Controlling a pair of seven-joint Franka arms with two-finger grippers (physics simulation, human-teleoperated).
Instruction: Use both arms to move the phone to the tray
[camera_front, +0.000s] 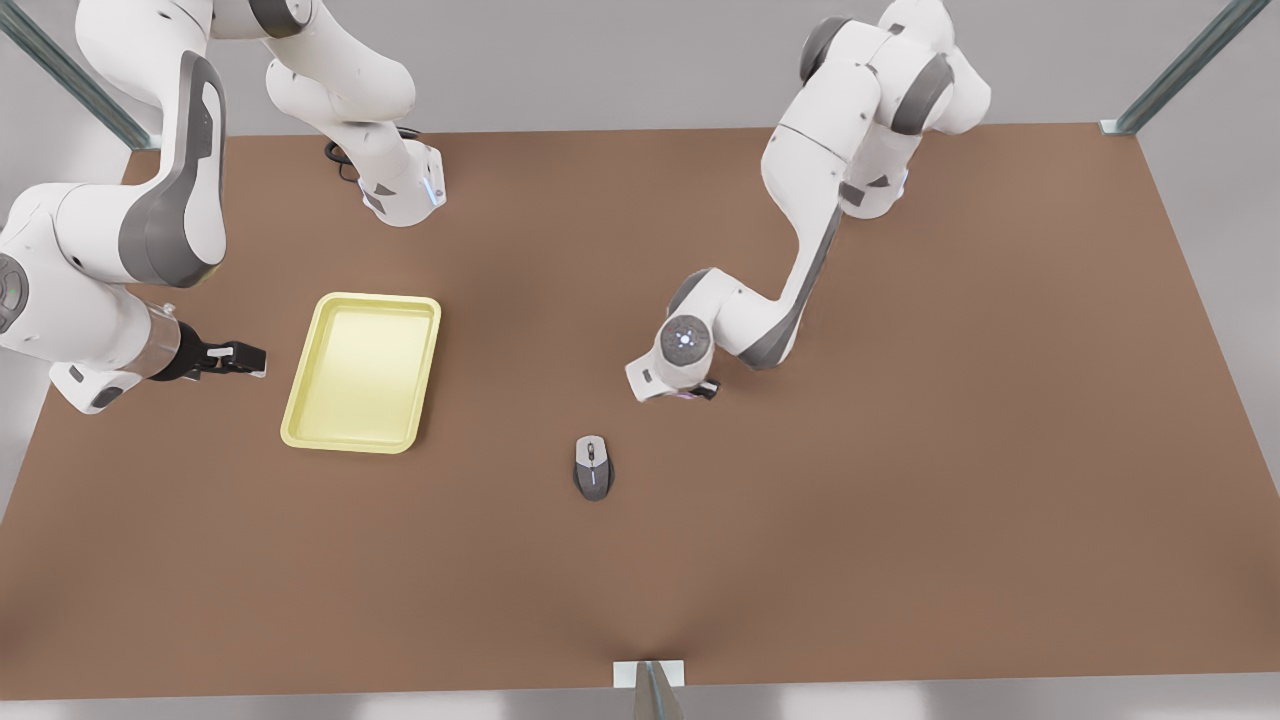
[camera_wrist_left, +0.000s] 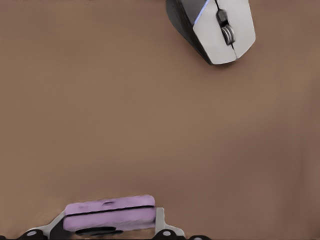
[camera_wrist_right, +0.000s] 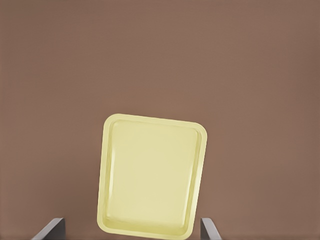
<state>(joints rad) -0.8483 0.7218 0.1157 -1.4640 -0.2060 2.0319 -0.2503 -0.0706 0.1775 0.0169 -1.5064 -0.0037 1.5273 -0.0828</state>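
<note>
clamped on the phone at its two short ends, the left gripper, seen in the left wrist view with one finger pressed against each end. phone lying with its long axis across the span between those fingers, a long pale lilac edge turned toward the camera; face and black circles hard to make out, apart from a dark patch along the lower edge, possibly one circle. cut off by the picture's edge, most of the gripper body.

in the front view, hidden beneath the white wrist of the arm on the front view's right, near the middle of the brown table; just a dark bit of gripper peeking out at its side. near it, toward the camera, the grey mouse, apart from the phone.

on the front view's left, the tray, pale yellow, long axis running away from the camera, nothing inside it. just beside its left rim, not touching, the right gripper, pointing toward the tray, fingers spread apart and holding nothing; in the right wrist view, two grey fingertips wide apart at the corners, tray between them farther off.
</note>
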